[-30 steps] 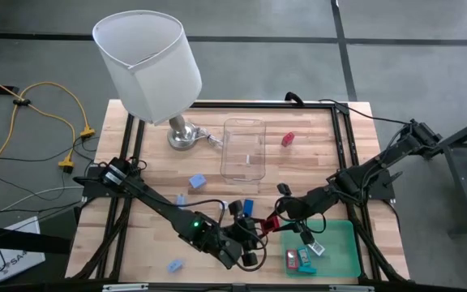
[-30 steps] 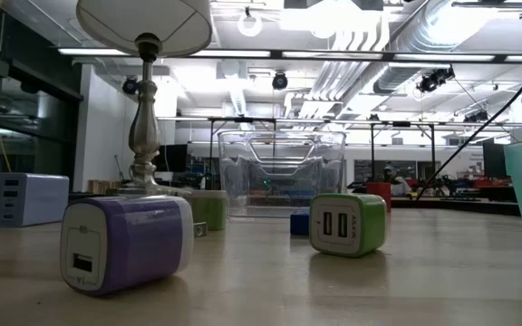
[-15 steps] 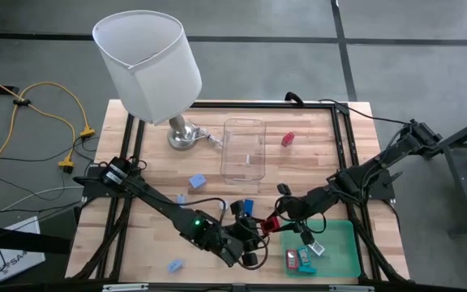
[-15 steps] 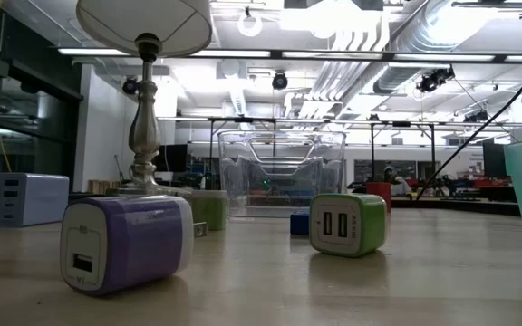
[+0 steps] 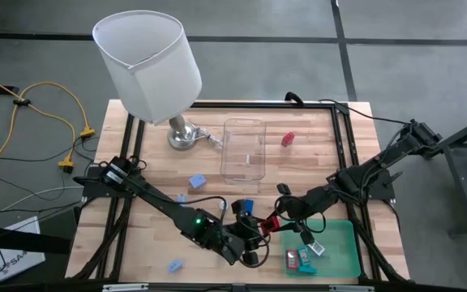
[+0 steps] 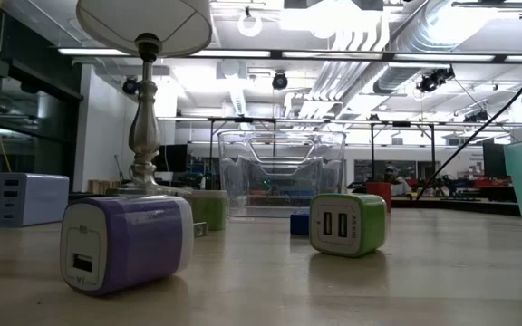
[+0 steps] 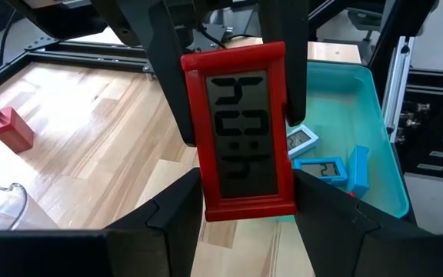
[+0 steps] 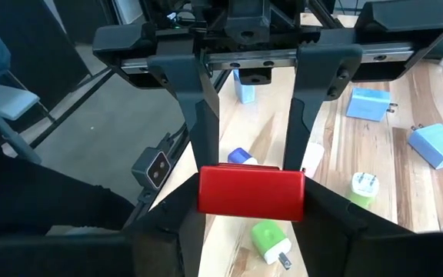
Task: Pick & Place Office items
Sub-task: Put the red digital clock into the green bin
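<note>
A small red digital clock (image 5: pixel 267 223) with a grey display hangs between my two grippers near the table's front, just left of the flat green tray (image 5: pixel 343 231). My left gripper (image 5: pixel 258 229) is shut on one end of it and my right gripper (image 5: pixel 279 219) on the other. The left wrist view shows the clock's display face (image 7: pixel 244 127). The right wrist view shows its plain red back (image 8: pixel 251 192). Other small pieces lie on the wood: a red charger (image 5: pixel 289 139), light blue ones (image 5: pixel 197 180), a blue one (image 5: pixel 247 206). My left gripper pinches the clock's two long side edges at its end nearer the arm (image 7: pixel 206 204) between its two fingers. The fingers come about level from the table's left and lie along the clock. The clock is clear of the table. My right gripper pinches the clock's opposite end (image 8: pixel 206 201) by its side edges between its two fingers. The fingers come from the table's right, along the clock. The left arm's fingers (image 8: pixel 206 123) meet the same piece from the far side.
A clear plastic box (image 5: pixel 244 148) and a lamp (image 5: pixel 148 61) stand at the back. The green tray holds several small pieces (image 5: pixel 302 258). A purple charger (image 6: pixel 125 243) and a green charger (image 6: pixel 347 224) lie near the front edge. A light blue piece (image 5: pixel 174 265) lies front left.
</note>
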Action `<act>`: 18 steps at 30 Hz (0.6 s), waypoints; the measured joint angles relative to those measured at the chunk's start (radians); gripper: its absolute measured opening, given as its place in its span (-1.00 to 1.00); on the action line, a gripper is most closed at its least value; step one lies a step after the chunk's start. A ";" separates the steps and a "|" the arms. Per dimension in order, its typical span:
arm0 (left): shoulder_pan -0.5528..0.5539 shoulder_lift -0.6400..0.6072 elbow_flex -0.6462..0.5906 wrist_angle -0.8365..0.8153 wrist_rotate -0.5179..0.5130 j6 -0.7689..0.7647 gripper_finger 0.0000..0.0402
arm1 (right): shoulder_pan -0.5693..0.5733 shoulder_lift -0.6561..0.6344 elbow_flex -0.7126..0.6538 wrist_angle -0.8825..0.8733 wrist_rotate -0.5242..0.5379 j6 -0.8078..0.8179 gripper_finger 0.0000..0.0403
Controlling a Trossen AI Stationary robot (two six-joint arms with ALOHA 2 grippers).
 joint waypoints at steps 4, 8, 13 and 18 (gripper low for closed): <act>0.000 0.000 0.000 0.002 0.000 -0.001 -0.09 | 0.000 0.000 0.000 0.000 -0.003 0.000 -0.26; 0.000 0.000 0.000 0.003 -0.002 -0.001 -0.09 | 0.000 0.000 0.000 0.000 -0.004 0.000 -0.26; 0.000 0.001 0.000 0.004 -0.003 -0.003 -0.09 | 0.000 0.000 0.000 -0.007 -0.005 0.022 -0.26; 0.000 0.002 0.000 0.004 -0.004 -0.003 -0.09 | 0.000 0.000 0.000 -0.008 -0.005 0.023 -0.27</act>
